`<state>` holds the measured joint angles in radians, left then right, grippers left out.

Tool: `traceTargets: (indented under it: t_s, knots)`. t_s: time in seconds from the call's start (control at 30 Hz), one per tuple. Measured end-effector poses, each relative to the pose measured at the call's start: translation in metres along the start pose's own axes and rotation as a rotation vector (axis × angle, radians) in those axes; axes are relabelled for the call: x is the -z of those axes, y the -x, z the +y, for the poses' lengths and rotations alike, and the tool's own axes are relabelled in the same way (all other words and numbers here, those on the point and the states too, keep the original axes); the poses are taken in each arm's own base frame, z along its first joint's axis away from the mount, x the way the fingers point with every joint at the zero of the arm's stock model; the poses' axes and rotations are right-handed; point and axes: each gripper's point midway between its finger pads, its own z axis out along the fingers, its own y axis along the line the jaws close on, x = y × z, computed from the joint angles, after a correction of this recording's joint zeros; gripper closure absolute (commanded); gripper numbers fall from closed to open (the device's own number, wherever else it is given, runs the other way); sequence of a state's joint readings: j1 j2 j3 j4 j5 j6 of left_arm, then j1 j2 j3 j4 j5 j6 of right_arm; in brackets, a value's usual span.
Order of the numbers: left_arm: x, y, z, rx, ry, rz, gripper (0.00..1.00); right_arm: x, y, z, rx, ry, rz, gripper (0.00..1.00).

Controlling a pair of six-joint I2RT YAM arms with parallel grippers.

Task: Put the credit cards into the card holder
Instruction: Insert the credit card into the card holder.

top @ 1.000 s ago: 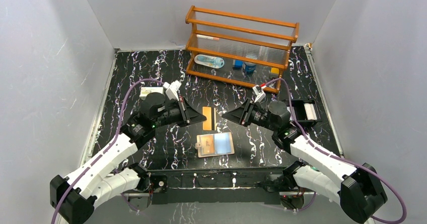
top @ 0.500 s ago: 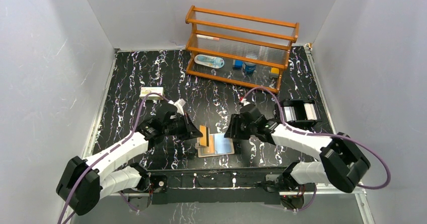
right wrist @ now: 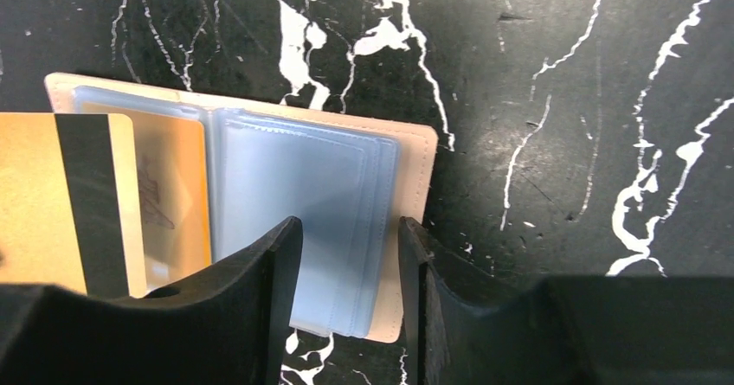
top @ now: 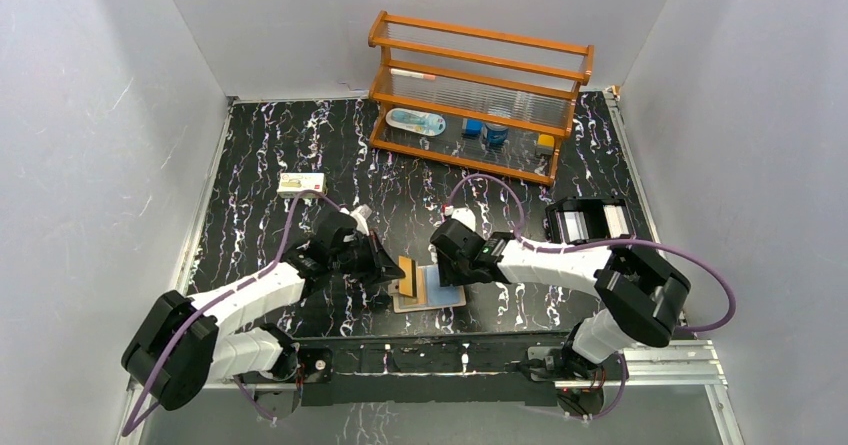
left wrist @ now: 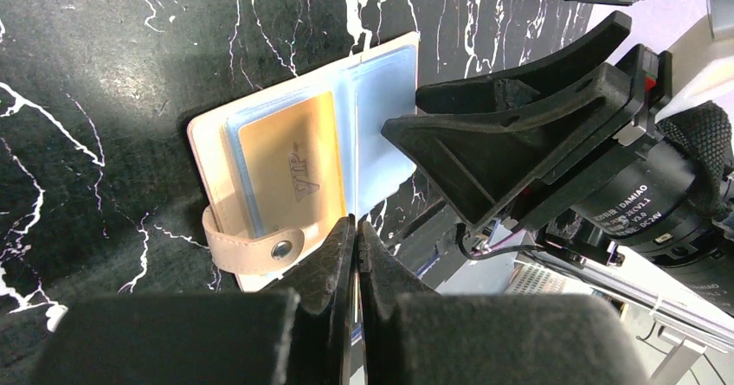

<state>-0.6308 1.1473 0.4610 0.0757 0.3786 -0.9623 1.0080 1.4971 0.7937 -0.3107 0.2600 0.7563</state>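
From the top camera we see the card holder point(top: 432, 305) lying open on the black marbled table point(top: 260, 145). It is close to the near edge, between the two arms. The left jaws reach in from the left and pinch a yellowish card point(top: 407, 274), seen nearly edge-on over the holder's left half. The right jaws hang over the right half. A wooden rack point(top: 478, 75) stands well apart at the back.

From the left wrist we look along our own jaws, pressed nearly together on the yellowish card point(left wrist: 355, 268) (only its thin edge shows). Beyond them the card holder point(left wrist: 206, 151) has a gold card marked VIP point(left wrist: 294, 173) in its left sleeve and a snap strap point(left wrist: 251, 248) at the near side. The right jaws are parted by a modest gap over the bluish right page.

From the right wrist, the jaws stand narrowly apart above the right edge of the card holder point(right wrist: 417, 169), gripping nothing. We cannot tell whether they touch it. The yellowish card point(right wrist: 35, 195), black stripe showing, overlaps the left sleeve.
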Motion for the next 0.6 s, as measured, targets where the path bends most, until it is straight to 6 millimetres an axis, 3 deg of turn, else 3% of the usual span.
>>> traceTargets:
  t_s: [0.23,0.6]
  knots:
    - [-0.005,0.000,-0.001,0.006,-0.025,0.001,1.00,0.000,0.001,-0.010,0.013,-0.062,-0.015,0.62]
    - [-0.018,-0.005,0.008,0.054,-0.032,0.017,1.00,-0.002,0.001,-0.010,-0.023,-0.038,-0.046,0.65]
